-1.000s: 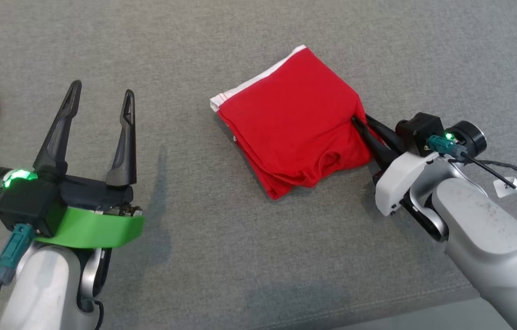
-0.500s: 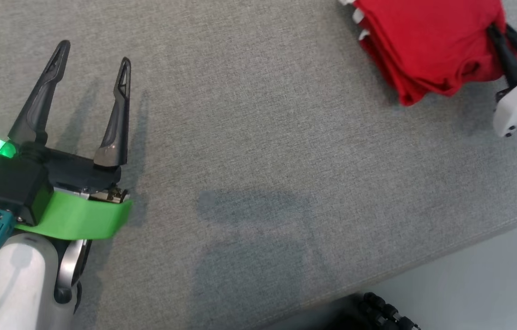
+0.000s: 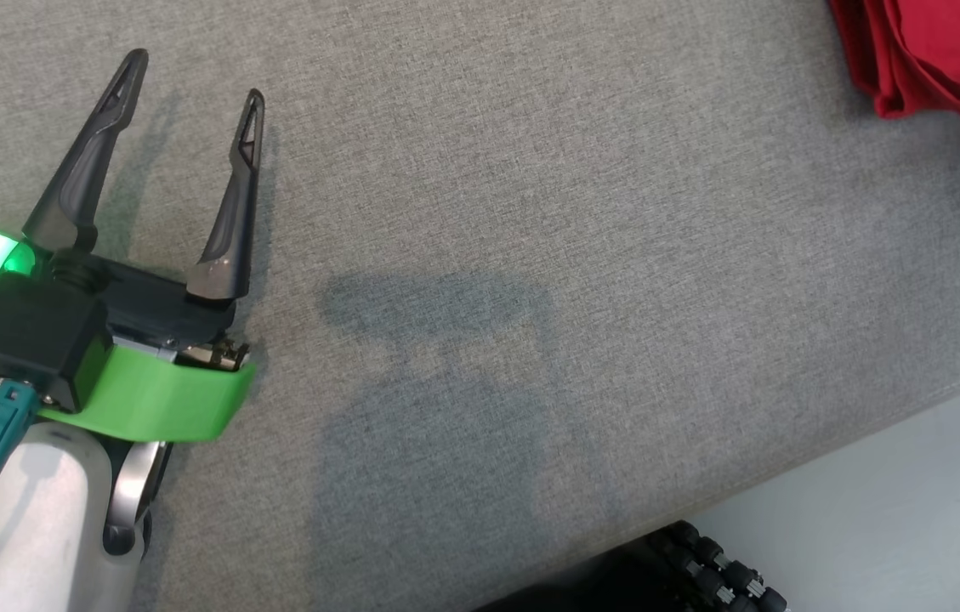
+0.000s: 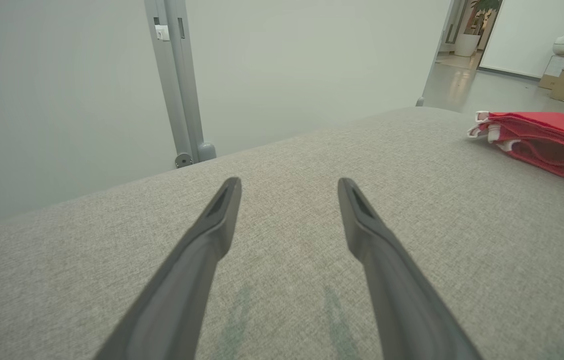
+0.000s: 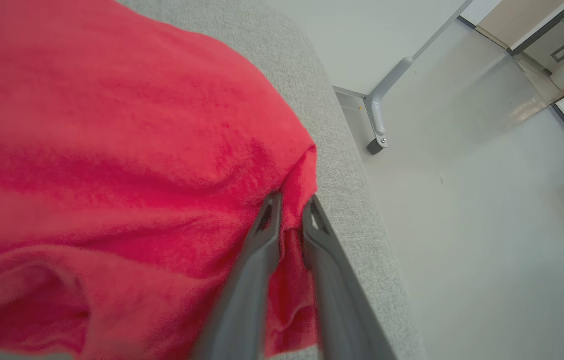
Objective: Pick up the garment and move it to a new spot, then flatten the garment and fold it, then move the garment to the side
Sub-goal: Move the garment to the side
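1. Lying near the right edge of the grey woven fabric surface [image 3: 531, 170], the folded red cloth garment with white trim [image 4: 541, 135] is seen.
2. The left gripper [image 3: 195, 75] is spread wide and empty, well apart from it.
3. A fold is seen between the nearly closed fingers of the right gripper [image 5: 292, 199]. In this blurred view, a firm grip cannot be told.
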Robot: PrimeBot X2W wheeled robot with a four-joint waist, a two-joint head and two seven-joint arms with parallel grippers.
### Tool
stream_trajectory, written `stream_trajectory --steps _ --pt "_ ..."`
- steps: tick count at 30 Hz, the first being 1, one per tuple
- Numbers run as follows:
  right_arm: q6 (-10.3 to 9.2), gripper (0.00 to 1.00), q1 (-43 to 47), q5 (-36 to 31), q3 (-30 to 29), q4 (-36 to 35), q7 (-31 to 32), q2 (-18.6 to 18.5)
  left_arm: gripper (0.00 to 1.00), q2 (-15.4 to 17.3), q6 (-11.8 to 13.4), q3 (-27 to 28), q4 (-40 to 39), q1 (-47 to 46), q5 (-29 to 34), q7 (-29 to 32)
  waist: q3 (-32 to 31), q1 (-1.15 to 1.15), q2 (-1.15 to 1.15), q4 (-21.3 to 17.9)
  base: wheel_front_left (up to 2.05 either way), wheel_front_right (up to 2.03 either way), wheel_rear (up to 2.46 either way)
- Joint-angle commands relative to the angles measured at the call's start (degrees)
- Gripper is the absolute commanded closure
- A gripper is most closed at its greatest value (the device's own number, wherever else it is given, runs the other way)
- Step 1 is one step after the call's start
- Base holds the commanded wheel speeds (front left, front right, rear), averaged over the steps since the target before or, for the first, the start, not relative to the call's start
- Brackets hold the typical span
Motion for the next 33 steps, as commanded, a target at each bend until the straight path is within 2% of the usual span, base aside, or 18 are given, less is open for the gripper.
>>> stream_trajectory --steps 1,8,17,22,33 --pt "-0.1 0.0 0.56 -0.45 -0.92 0.61 -0.14 0.45 0.0 -0.11 0.46 -0.02 0.37 0.33 -0.15 -0.52 -0.85 -0.01 0.0 0.49 0.0 0.0 0.0" --pt "-0.1 0.0 5.81 -3.36 -7.51 -4.13 -0.13 2.52 0.0 -1.53 1.44 -0.61 3.39 2.54 -1.11 -2.61 -5.98 -0.01 0.0 1.39 0.0 0.0 0.0" --pt "-0.09 0.0 15.79 -7.81 -14.76 -17.35 -0.14 8.26 0.0 -3.4 3.72 0.48 8.15 6.68 -2.87 -6.05 -14.11 -0.01 0.0 3.75 0.0 0.0 0.0" --pt "-0.09 0.0 22.04 -9.77 -17.04 -26.12 -0.14 13.14 0.0 -4.33 5.34 1.91 9.97 8.97 -4.39 -8.1 -17.85 -0.01 0.0 6.49 0.0 0.0 0.0" --pt "-0.09 0.0 29.59 -12.8 -16.82 -35.26 1.26 20.72 0.0 -6.31 8.02 3.89 13.0 13.94 -6.91 -10.85 -23.3 -0.01 0.0 12.87 0.0 0.0 0.0"
